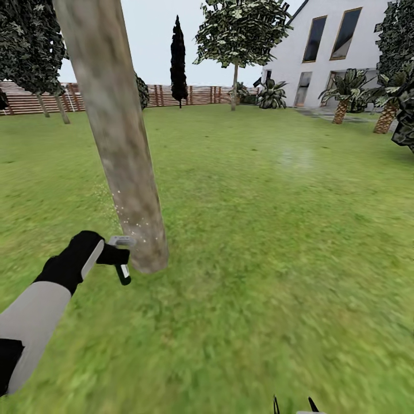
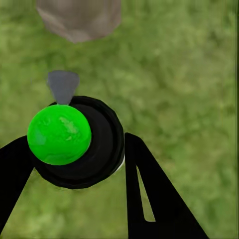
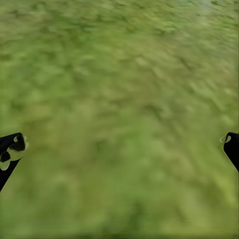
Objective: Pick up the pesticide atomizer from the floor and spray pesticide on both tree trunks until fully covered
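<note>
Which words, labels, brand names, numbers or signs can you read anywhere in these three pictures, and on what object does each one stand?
None can be read.
The pesticide atomizer, held in the left end effector beside the tree trunk, shows no legible label; it is too small and blurred in the head view.
Its green-topped cap in the left wrist view carries no print.
The white house and wooden fence bear no signs or numbers.

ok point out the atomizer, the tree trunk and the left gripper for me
pesticide atomizer (image 1: 122,253): head view, on its dark body below the grey spray head
tree trunk (image 1: 123,149): head view, mid-column bark
left gripper (image 2: 82,169): left wrist view, between its fingertips, shut around the atomizer
</note>
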Tool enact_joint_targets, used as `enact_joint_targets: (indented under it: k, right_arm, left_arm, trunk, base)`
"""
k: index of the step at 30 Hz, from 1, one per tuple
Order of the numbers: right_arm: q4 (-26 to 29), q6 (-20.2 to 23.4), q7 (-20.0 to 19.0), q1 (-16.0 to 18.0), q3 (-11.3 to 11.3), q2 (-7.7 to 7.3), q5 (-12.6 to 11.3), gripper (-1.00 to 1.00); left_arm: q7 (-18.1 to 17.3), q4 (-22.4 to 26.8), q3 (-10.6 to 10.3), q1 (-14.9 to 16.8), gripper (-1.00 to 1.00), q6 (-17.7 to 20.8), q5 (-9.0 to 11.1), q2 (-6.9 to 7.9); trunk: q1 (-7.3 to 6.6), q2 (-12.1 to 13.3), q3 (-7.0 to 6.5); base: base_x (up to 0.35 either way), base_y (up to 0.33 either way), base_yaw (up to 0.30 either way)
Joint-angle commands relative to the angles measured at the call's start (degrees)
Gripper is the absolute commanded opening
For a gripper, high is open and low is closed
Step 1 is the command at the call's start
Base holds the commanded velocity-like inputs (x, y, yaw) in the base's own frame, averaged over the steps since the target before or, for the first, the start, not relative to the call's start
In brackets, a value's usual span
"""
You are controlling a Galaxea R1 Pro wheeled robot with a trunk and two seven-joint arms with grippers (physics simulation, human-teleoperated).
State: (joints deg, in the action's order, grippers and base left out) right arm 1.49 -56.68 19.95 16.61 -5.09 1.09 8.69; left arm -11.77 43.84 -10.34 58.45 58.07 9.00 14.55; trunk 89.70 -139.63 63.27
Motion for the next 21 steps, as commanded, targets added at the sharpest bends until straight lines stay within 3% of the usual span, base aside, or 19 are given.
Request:
enact_joint_targets:
  k: [1,3,4,11,21]
  right_arm:
    - [0.0,0.0,0.0,0.0,0.0,-0.02,0.0,1.0]
    - [0.0,0.0,-0.1,0.0,0.0,-0.04,0.1,1.0]
    - [0.0,0.0,-0.1,0.0,0.0,-0.04,0.1,1.0]
    - [0.0,0.0,-0.1,0.0,0.0,-0.21,0.2,1.0]
    - [0.2,0.0,-0.1,0.0,0.0,-0.39,0.0,1.0]
  left_arm:
    - [0.0,-0.2,0.0,0.2,-1.0,0.1,0.0,0.19]
    - [-0.3,-0.6,0.1,-0.2,-1.0,0.1,0.0,3.06]
    - [-0.4,-0.4,0.0,-0.3,-1.0,0.1,0.0,3.52]
    - [-0.4,0.0,-0.2,-0.5,-1.0,0.0,0.2,3.35]
    - [-0.4,-0.1,-0.2,-0.5,-1.0,-0.1,0.5,3.2]
  trunk:
    - [0.0,0.0,0.0]
    - [0.0,0.0,0.0]
    - [0.0,0.0,0.0]
    - [0.0,0.0,0.0]
    - [0.0,0.0,0.0]
  base:
    - [0.0,0.0,0.0]
    - [0.0,0.0,0.0]
    - [0.0,0.0,0.0]
    - [0.0,-0.006,0.0]
    - [0.0,-0.254,0.0]
